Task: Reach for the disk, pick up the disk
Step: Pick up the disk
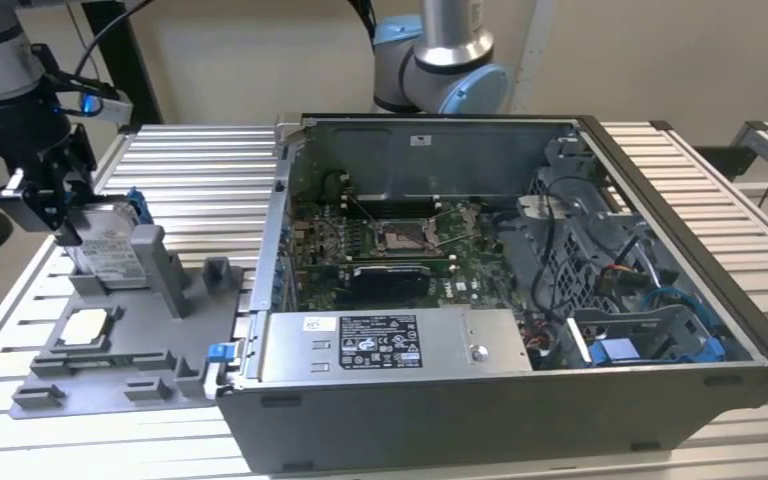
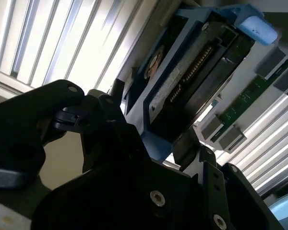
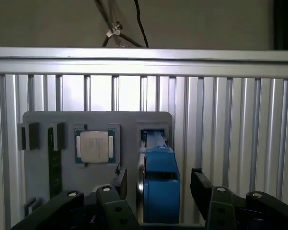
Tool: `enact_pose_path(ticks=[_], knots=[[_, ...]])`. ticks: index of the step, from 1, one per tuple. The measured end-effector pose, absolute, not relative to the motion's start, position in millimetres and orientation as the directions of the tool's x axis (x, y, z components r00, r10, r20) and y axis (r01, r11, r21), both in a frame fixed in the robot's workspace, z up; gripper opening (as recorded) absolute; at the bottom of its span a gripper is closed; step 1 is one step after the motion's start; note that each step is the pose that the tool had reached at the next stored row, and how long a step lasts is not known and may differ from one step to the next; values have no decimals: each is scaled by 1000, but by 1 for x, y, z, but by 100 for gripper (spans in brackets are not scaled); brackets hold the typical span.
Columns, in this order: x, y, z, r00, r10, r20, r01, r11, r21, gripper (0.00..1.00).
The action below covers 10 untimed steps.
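The disk (image 1: 108, 250), silver-grey with a white label and a blue bracket, stands on edge in a slot of the grey fixture plate (image 1: 104, 375) at the exterior view's left. My gripper (image 1: 67, 232) hangs right over its top edge, open. In the first wrist view the disk's blue bracket (image 3: 159, 175) sits between my black fingers (image 3: 121, 184), with a narrow gap on each side. In the second wrist view the disk (image 2: 187, 76) rises between the two fingertips (image 2: 186, 143), and my gripper (image 2: 151, 117) straddles its near end.
A small white-topped chip (image 1: 87, 325) lies flat in the fixture plate, also seen in the first wrist view (image 3: 94, 146). An open computer case (image 1: 491, 410) with a grey power-supply box (image 1: 384, 343) fills the middle. A second arm's base (image 1: 438, 60) stands behind. The table (image 1: 204, 165) is slatted aluminium.
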State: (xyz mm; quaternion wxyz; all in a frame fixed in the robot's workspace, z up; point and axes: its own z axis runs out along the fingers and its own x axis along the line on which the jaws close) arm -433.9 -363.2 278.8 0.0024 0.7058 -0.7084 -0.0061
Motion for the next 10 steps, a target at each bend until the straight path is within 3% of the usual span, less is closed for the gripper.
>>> enact_pose_path(ticks=[10], knots=[[-435,-363,261,-4,-1000,-5,-1000,4,12,100]])
